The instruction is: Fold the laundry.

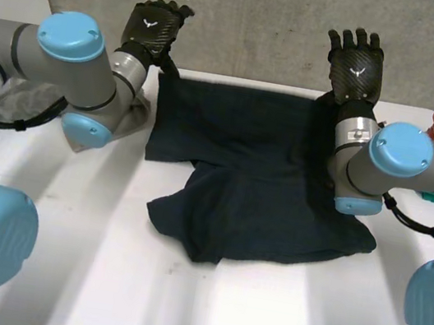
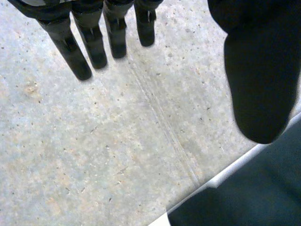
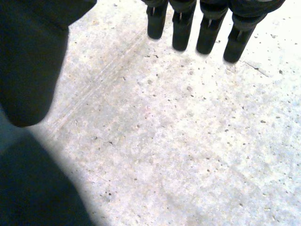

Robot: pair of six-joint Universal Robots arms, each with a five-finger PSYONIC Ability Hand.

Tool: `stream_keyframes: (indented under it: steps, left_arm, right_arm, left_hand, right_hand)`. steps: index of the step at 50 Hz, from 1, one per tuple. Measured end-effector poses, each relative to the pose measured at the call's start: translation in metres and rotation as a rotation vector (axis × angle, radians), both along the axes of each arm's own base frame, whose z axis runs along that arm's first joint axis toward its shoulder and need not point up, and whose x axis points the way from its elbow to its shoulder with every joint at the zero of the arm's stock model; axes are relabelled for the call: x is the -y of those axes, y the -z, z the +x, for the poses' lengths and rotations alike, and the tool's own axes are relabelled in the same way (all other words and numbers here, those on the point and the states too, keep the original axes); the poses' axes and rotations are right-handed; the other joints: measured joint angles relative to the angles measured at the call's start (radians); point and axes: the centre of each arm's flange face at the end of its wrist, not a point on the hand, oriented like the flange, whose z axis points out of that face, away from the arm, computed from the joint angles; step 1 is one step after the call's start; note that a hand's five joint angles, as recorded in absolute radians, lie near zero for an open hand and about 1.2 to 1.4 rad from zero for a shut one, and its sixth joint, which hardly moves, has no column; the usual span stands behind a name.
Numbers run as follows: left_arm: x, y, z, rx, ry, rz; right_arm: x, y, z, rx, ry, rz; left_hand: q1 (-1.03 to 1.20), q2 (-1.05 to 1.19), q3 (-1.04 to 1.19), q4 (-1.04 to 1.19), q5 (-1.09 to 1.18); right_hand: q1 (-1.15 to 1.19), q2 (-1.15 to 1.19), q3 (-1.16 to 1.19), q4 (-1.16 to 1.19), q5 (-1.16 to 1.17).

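Partly folded, dark garment (image 1: 256,177) (rumpled), white table (image 1: 176,306).

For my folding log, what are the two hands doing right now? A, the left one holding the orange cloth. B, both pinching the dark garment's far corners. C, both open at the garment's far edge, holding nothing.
C: the left hand and right hand are up in front of the concrete wall with straight fingers, while the dark garment lies unheld on the table.
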Motion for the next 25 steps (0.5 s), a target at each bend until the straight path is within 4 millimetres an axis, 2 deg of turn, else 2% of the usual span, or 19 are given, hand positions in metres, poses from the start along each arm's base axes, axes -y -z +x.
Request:
stream_keyframes:
  steps: [4,8,14,16,19,20,23,24,25]
  left_arm:
    - [-0.003,-0.005,0.000,0.004,-0.013,0.016]
    - [-0.013,-0.024,0.004,0.010,-0.039,0.033]
    - [-0.044,-0.050,0.011,0.052,-0.073,0.101]
    - [-0.063,-0.053,0.013,0.090,-0.067,0.159]
    - [-0.105,-0.052,0.015,0.168,-0.022,0.275]
    - [-0.109,-0.051,0.015,0.176,-0.016,0.286]
    - [-0.150,-0.042,0.017,0.253,0.059,0.395]
    - [-0.174,-0.035,0.018,0.297,0.109,0.457]
    - [-0.185,-0.031,0.019,0.318,0.135,0.489]
  right_arm:
    - [0.005,0.000,-0.004,0.003,0.006,0.013]
    - [0.005,-0.021,-0.015,0.000,0.020,0.064]
    - [-0.013,-0.058,-0.035,-0.065,0.022,0.182]
    - [-0.023,-0.066,-0.042,-0.111,0.014,0.236]
    - [-0.048,-0.078,-0.059,-0.209,-0.004,0.343]
    - [-0.051,-0.078,-0.061,-0.220,-0.005,0.355]
    - [-0.069,-0.080,-0.075,-0.291,-0.014,0.433]
    - [-0.083,-0.078,-0.088,-0.344,-0.020,0.495]
    - [-0.088,-0.076,-0.092,-0.362,-0.023,0.516]
  left_hand:
    - [-0.014,-0.070,-0.078,-0.076,-0.060]
    - [-0.014,-0.071,-0.078,-0.076,-0.060]
    - [-0.014,-0.074,-0.078,-0.076,-0.060]
    - [-0.014,-0.075,-0.078,-0.076,-0.060]
    - [-0.014,-0.075,-0.078,-0.076,-0.060]
    - [-0.014,-0.075,-0.078,-0.076,-0.060]
    - [-0.014,-0.075,-0.078,-0.076,-0.060]
    - [-0.014,-0.075,-0.078,-0.076,-0.060]
    - [-0.014,-0.075,-0.078,-0.076,-0.060]
  right_hand:
    - [-0.015,-0.030,-0.038,-0.042,-0.018]
    - [-0.015,-0.030,-0.038,-0.042,-0.018]
    - [-0.015,-0.030,-0.038,-0.042,-0.018]
    - [-0.015,-0.030,-0.038,-0.042,-0.018]
    - [-0.015,-0.030,-0.038,-0.042,-0.018]
    - [-0.015,-0.030,-0.038,-0.042,-0.018]
    - [-0.015,-0.030,-0.038,-0.042,-0.018]
    - [-0.015,-0.030,-0.038,-0.042,-0.018]
    - [-0.015,-0.030,-0.038,-0.042,-0.017]
